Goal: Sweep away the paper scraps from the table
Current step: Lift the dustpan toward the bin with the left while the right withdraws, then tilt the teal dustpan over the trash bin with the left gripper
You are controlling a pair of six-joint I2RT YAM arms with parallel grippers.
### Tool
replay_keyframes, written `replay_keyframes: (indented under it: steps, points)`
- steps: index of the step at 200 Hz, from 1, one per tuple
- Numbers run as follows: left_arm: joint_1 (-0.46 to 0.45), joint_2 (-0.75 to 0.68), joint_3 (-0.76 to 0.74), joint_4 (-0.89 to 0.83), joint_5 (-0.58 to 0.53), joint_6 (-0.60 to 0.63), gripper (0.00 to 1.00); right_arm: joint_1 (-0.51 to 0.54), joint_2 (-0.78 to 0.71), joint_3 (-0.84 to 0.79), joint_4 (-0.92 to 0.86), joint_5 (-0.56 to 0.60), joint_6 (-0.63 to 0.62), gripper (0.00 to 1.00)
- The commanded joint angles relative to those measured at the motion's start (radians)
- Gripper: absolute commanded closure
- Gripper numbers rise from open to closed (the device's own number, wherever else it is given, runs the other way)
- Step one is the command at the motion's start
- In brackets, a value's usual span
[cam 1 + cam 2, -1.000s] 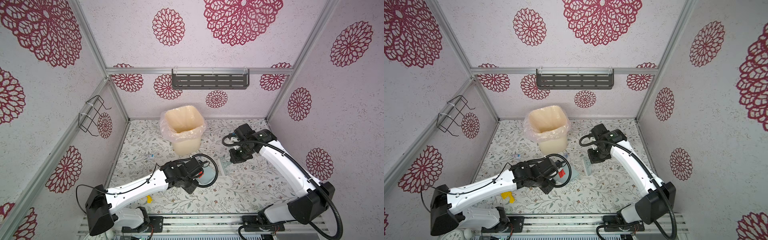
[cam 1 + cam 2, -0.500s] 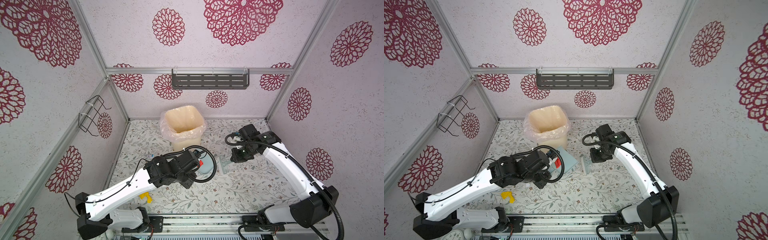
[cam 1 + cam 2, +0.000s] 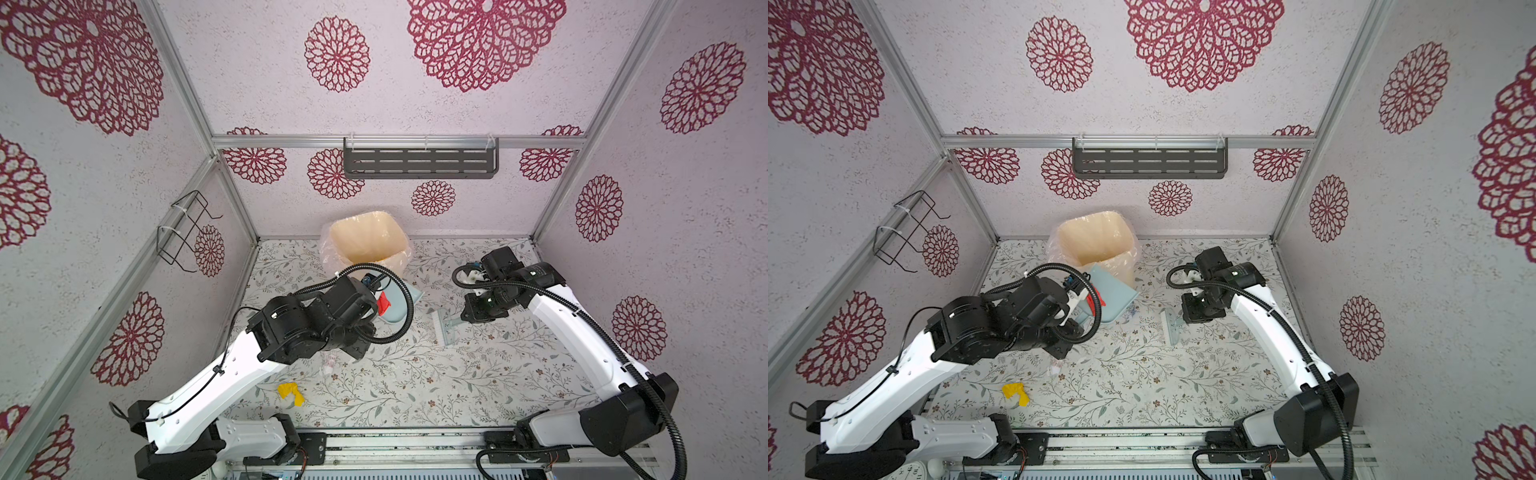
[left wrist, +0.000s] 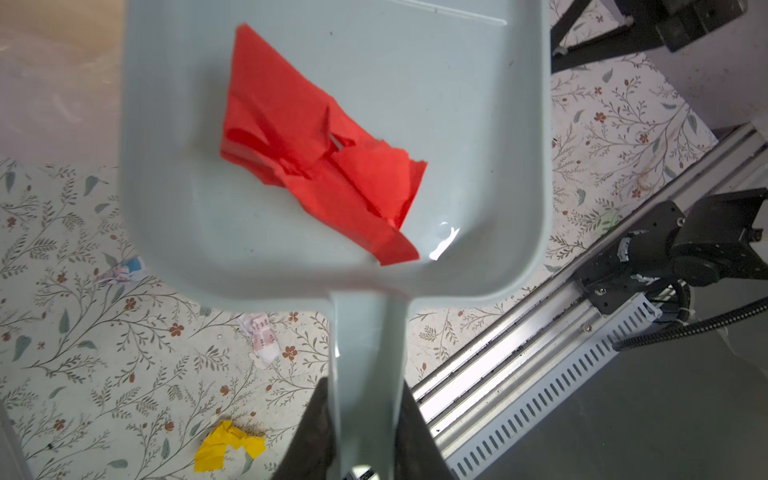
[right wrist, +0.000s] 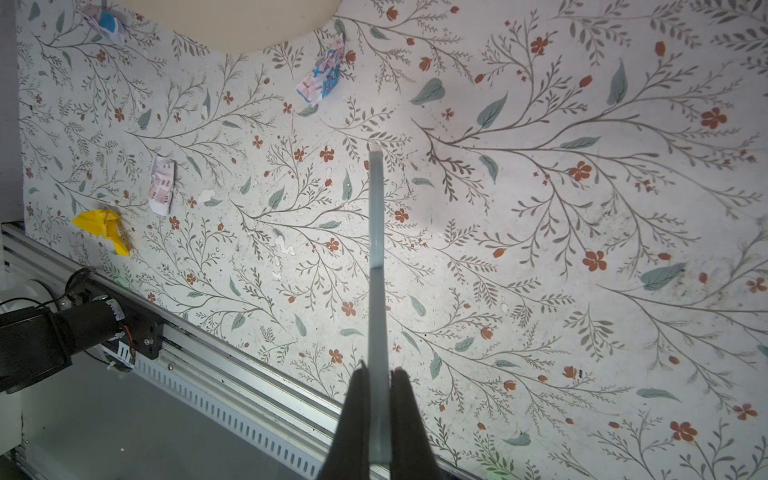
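Red scrap (image 4: 316,149) lies loose in the dustpan (image 4: 478,124), mid-pan and sliding toward the handle end. Left end effector (image 4: 363,399) pinches the dustpan handle, one finger on each side. The pan looks lifted clear of the tabletop (image 3: 457,374), just beside the lined bin (image 3: 368,241). My read: the step in hand is tipping it out.

Right end effector (image 5: 379,374) is pressed together on the thin brush (image 5: 376,249) handle. The brush head hangs between the pan and the right arm in both top views. Can't tell if the bristles touch the tabletop.

On the tabletop:
- yellow scrap (image 3: 291,392), near the front rail
- whitish-pink scrap (image 3: 330,361), just beyond it, by the left arm
- two blue-and-pink printed bits (image 5: 322,81), nearer the bin

All are well apart from the brush.

Handling, judged:
- The scraps are crumpled paper: near weightless, soft, no stiffness.
- They'll skid or flip under the bristles and lift on any fast move.
- Don't pinch them. They're too flat for the fingers.
- Take hold of the tools by the handles only, and work each scrap from its far side with the bristles toward the pan lip.
- Keep the pan lip flat on the tabletop, or scraps will slip under it.
- The red scrap isn't restrained, so tilt the pan slowly over the bin. It may cling to the plastic and need a shake.
- The yellow scrap sits close to the rail edge, so sweep it inward, not along the rail.
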Motion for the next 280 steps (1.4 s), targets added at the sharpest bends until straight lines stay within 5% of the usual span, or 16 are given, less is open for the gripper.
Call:
replay_keyframes:
  steps: [1,126,194,280]
  points:
    - [0.072,-0.004,0.054,-0.057,-0.005,0.038,1.0,-0.01,-0.039,0.007,-0.001,-0.02,0.003,1.0]
    - [0.56,0.165,0.283,-0.088,0.08,0.277,1.0,-0.032,-0.044,0.008,0.01,-0.049,0.002,1.0]
    - [0.587,0.38,0.499,-0.165,0.028,0.361,1.0,-0.041,-0.057,0.002,0.004,-0.046,-0.001,1.0]
    - [0.523,0.472,0.532,-0.17,-0.151,0.456,1.0,-0.057,-0.045,0.004,-0.003,-0.06,-0.018,1.0]
